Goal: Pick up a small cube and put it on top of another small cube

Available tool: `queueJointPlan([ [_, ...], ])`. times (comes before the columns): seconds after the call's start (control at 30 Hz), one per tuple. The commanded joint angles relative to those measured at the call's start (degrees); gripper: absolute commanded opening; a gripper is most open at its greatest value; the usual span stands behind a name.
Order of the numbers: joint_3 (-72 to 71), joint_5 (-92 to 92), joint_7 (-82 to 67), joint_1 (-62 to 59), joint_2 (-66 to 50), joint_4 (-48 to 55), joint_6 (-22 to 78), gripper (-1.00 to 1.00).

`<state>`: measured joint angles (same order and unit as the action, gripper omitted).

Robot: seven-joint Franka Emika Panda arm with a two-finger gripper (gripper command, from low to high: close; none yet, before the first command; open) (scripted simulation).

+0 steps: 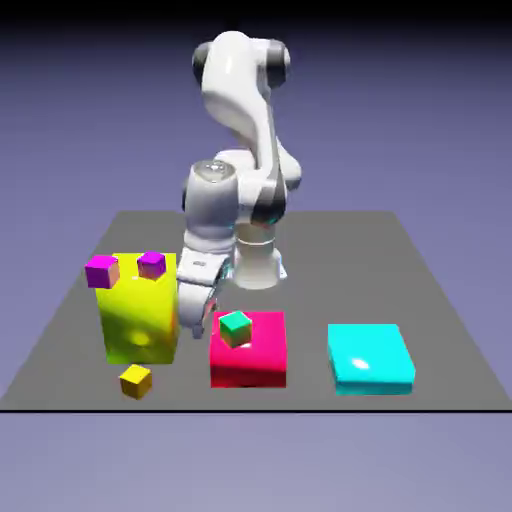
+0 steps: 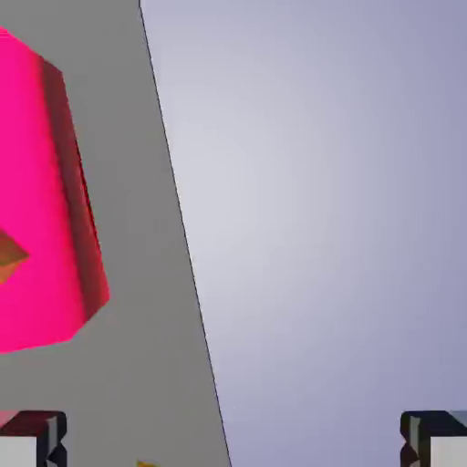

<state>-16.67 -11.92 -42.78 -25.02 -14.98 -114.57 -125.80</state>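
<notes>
Blocks first, operator: you had three big ones on the grey table [image 1: 430,300], a yellow-green block [image 1: 140,315], a magenta block [image 1: 250,352] and a cyan block [image 1: 370,360]. Small cubes came to four: the tiny yellow cube [image 1: 136,381] sat on the table just in front of the yellow-green block, the tiny green cube [image 1: 235,328] on the magenta block's top, and a magenta cube [image 1: 102,271] and purple cube [image 1: 151,264] up on the yellow-green block. Your gripper [image 1: 200,312] hung between the two nearer big blocks, jaws spread wide, nothing held. Only the hand view gave you both fingertips [image 2: 33,438], far apart, plus the table's edge against the backdrop; the exterior view alone showed every cube.
</notes>
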Motion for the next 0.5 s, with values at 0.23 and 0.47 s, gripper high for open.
queueJointPlan([
  [0.23,-3.9,-2.8,-19.9,-6.0,-11.1,10.9,11.3,0.00],
  [0.47,-7.3,-5.2,-37.4,-11.3,-20.9,20.4,21.1,0.00],
])
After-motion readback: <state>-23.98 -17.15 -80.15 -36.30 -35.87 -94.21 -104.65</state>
